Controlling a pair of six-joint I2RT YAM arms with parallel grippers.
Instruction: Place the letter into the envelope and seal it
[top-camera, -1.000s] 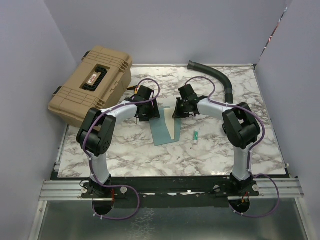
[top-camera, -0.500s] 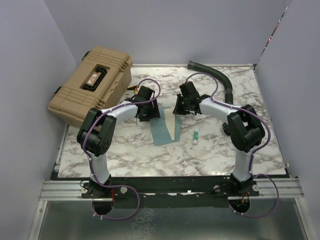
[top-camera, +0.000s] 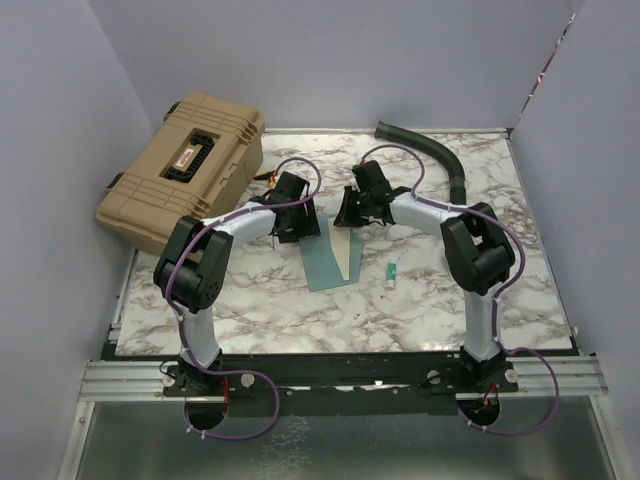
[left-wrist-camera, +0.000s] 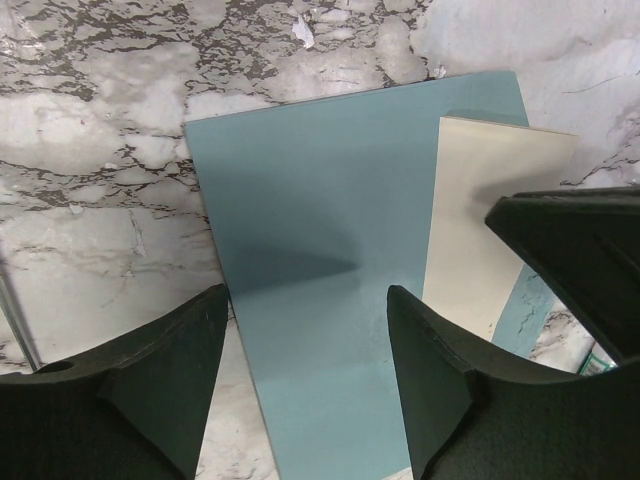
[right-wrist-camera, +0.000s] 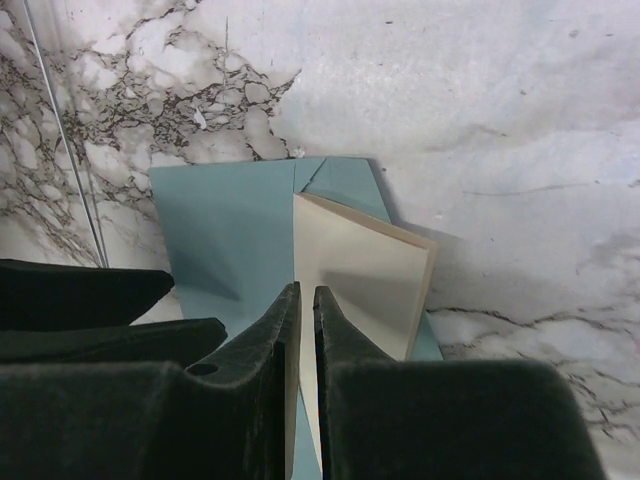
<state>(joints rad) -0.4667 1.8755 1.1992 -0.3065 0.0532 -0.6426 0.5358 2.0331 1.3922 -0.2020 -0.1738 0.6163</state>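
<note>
Tan case sits at ten o'clock on the marble table. At centre, the left gripper hangs over the envelope, jaws spread wide, holding nothing. The envelope lies flat mid-table. At its three o'clock, the right gripper has its jaws nearly together, holding nothing, above the letter. That sheet lies over the envelope's right side. Small green-and-white item at four o'clock; black hose at one o'clock.

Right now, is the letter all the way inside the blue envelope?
No, the letter shows in the open over the envelope, with the right gripper above it, not holding it.
</note>
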